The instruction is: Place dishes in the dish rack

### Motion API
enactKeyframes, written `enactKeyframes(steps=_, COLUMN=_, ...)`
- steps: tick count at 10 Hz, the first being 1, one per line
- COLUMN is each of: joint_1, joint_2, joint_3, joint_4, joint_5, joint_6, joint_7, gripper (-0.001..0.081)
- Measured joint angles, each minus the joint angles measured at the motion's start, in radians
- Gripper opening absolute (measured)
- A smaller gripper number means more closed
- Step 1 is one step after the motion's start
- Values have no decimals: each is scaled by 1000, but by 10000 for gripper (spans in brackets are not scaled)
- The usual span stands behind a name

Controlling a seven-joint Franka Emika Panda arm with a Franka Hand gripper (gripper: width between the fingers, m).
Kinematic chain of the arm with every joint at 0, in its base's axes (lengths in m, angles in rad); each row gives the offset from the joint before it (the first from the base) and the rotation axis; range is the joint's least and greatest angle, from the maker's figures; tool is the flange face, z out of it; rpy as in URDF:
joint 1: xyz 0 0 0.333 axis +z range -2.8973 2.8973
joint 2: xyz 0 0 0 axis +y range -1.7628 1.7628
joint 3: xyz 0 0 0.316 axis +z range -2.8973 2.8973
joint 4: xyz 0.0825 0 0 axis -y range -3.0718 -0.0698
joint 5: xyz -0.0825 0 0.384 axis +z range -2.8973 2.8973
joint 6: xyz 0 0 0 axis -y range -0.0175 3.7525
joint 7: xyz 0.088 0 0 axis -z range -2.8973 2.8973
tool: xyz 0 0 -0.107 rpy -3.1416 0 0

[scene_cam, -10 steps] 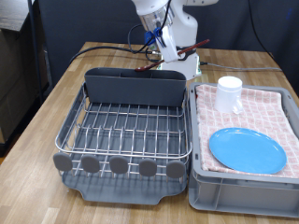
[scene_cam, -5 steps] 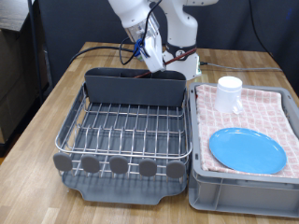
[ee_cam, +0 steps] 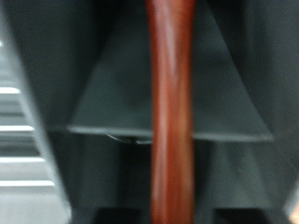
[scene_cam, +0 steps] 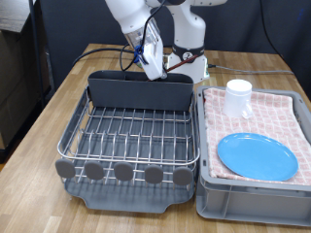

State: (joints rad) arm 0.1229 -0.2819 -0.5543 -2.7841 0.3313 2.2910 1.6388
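A: We've swung the pincer [scene_cam: 155, 66] towards the exterior view's left over the last second, and it now hangs just above the tall grey caddy [scene_cam: 141, 92] at the back of the dish rack [scene_cam: 128, 136].

B: And the wooden spoon [ee_cam: 171, 112]? In the wrist view we see its reddish-brown handle running straight down into a dark compartment.

A: So we judge the pincer is closed on the spoon, with the spoon now lined up over the caddy instead of off to the side. It isn't released yet, as far as we can tell.

B: The rest waits. The blue plate [scene_cam: 257, 155] and the white mug [scene_cam: 238, 97] sit in the grey crate [scene_cam: 209, 194] on its pink checked cloth, at the exterior view's right.

A: In the way: the caddy's own walls and the dark cables on the desk [scene_cam: 58, 107] behind it.
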Motion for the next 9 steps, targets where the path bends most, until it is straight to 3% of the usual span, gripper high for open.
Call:
enactKeyframes(steps=1, joint_1=0, joint_2=5, joint_3=4, joint_4=3, joint_5=-2, joint_6=9, joint_7=2, gripper=265)
enactKeyframes(steps=2, joint_1=0, joint_2=9, joint_3=14, joint_4=7, joint_5=-13, joint_6=12, joint_7=12, gripper=265)
enactKeyframes(steps=3, joint_1=0, joint_2=10, joint_3=31, joint_4=11, joint_5=-37, joint_6=14, joint_7=44, gripper=431)
enactKeyframes(steps=4, joint_1=-1, joint_2=10, joint_3=54, joint_4=18, joint_5=-70, joint_6=14, joint_7=89, gripper=431)
enactKeyframes(steps=6, joint_1=-1, joint_2=9, joint_3=115, joint_4=38, joint_5=-143, joint_6=13, joint_7=210, gripper=741)
enactKeyframes(steps=9, joint_1=-2, joint_2=-3, joint_3=204, joint_4=64, joint_5=-207, joint_6=12, joint_7=370, gripper=788)
